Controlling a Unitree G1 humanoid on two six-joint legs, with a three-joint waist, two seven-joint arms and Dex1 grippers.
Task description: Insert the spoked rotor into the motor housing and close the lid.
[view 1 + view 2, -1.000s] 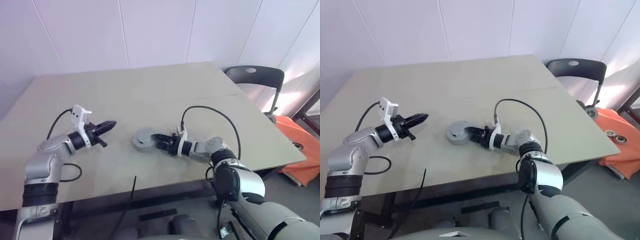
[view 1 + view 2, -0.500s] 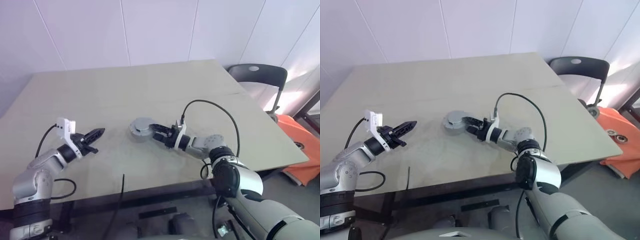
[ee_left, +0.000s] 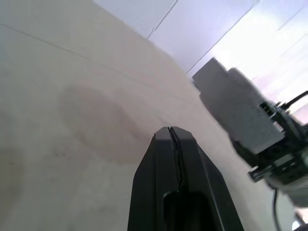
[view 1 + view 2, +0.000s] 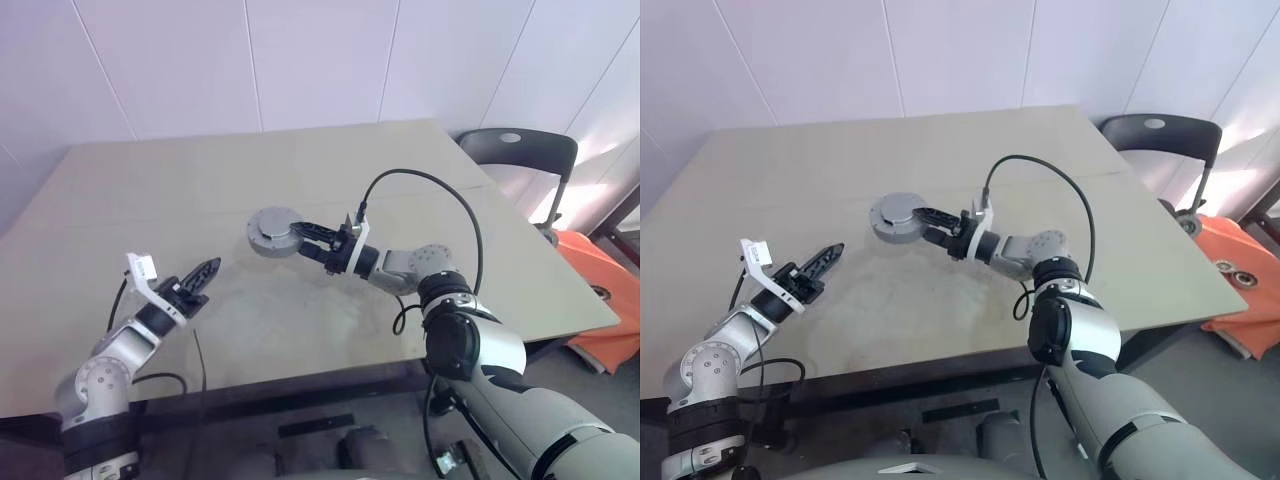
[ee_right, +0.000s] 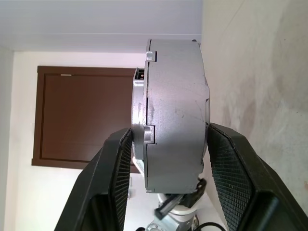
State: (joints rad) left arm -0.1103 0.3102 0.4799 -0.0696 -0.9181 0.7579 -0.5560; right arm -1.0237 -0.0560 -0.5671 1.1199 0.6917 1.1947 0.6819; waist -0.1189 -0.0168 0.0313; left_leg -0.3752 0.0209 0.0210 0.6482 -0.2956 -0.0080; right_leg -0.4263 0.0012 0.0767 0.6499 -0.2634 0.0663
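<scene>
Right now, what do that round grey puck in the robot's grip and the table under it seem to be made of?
The round grey puck, probably the closed motor housing, looks like cast or machined metal with a dull satin finish: even silver-grey, fine scratches, crisp seams and small tabs. Painted plastic can't be ruled out. The table looks like matte beige laminate, smooth, with faint darker stains.

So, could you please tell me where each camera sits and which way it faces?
Left eye view: on the head, looking forward and down over the table; both arms show, right gripper clamping the closed motor housing.
Right eye view: same head, same scene, with the left gripper shut.
Left wrist view: on the left wrist, looking along its closed fingers across the tabletop toward the housing.
Right wrist view: on the right wrist, its fingers gripping the housing's flat faces.
Shared: the housing appears in all four.
</scene>
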